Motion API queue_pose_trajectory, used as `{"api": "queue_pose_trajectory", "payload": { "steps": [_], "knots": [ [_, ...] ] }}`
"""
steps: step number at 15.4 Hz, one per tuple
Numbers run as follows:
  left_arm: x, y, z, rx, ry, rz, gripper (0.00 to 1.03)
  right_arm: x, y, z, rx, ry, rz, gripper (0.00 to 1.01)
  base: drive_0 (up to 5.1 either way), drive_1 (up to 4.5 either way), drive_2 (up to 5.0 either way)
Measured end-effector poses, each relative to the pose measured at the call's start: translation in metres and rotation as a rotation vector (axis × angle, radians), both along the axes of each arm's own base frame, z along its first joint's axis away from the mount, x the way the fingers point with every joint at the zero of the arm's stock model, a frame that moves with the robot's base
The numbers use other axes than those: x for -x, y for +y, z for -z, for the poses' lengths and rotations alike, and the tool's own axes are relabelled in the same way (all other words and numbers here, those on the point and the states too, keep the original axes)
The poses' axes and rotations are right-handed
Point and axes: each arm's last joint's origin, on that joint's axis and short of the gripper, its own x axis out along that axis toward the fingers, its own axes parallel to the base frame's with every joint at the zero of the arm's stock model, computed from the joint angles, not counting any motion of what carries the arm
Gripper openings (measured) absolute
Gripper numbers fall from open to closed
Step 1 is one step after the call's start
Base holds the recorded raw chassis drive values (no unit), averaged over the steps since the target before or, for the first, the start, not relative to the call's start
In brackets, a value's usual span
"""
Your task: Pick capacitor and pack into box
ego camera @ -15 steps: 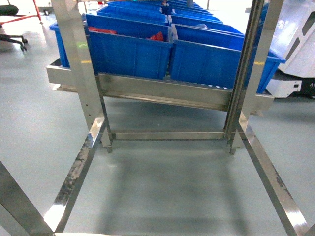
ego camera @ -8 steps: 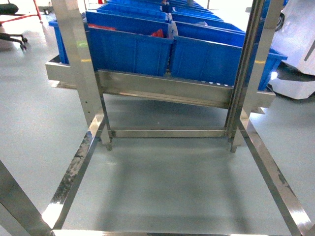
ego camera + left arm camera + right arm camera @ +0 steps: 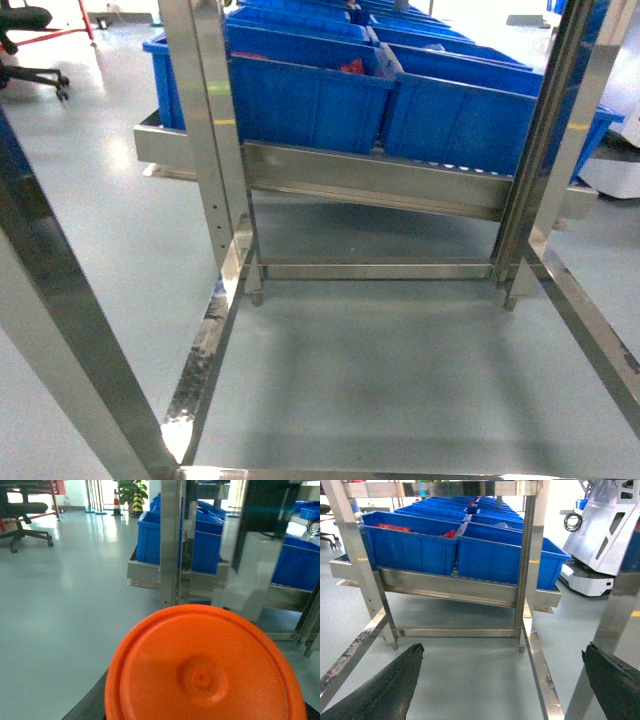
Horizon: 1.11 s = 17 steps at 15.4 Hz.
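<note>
A round orange capacitor (image 3: 205,675) fills the lower half of the left wrist view, its flat end with a central dimple facing the camera. My left gripper is shut on it. Only a dark finger (image 3: 89,706) shows, at its lower left edge. In the right wrist view my right gripper (image 3: 502,652) stands open, with nothing between its black fingertips (image 3: 415,652), above the grey floor inside a steel frame. The box is out of view. Neither gripper shows in the head view.
A stainless steel rack (image 3: 380,180) carries rows of large blue bins (image 3: 310,95), some holding red parts. Its uprights (image 3: 205,120) and floor rails (image 3: 205,360) frame the grey floor ahead. A white machine (image 3: 600,535) stands at the right, and an office chair (image 3: 22,515) far left.
The head view has swung: the rack and bins have slid to the right in the frame, and a steel post now crosses the left foreground.
</note>
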Motion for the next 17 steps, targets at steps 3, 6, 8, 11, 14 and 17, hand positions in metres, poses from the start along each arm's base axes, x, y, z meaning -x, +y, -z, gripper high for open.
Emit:
{"api": "queue_pose_trajectory", "payload": {
  "steps": [3,6,8,11,14,17],
  "knots": [
    [0.0000,0.0000,0.0002,0.000,0.002,-0.001,0.44,0.0000,0.0000,-0.0001,0.000,-0.001,0.000,0.98,-4.9,2.54,2.5],
    [0.0000,0.0000,-0.0005,-0.001,-0.005,0.000,0.44,0.0000,0.0000,0.0000,0.000,0.000,-0.001,0.98,-5.0,2.37,2.4],
    [0.0000,0.0001,0.0001,-0.002,0.001,-0.002,0.44,0.0000,0.0000,0.0000,0.000,0.000,0.000,0.98,-5.0,2.45,2.4],
    [0.0000,0.0000,-0.0002,-0.002,-0.002,-0.001,0.44,0.0000,0.0000,0.0003,0.000,0.003,0.000,0.98,-4.9,2.51,2.5],
    [0.0000,0.0001,0.0002,-0.002,0.001,-0.001,0.44,0.0000,0.0000,-0.0003,0.000,-0.003,-0.001,0.98,-4.9,2.49,2.5],
    [0.0000,0.0001,0.0000,-0.002,0.000,-0.001,0.44,0.0000,0.0000,0.0005,0.000,0.005,-0.001,0.98,-4.9,2.51,2.5]
  ]
}}
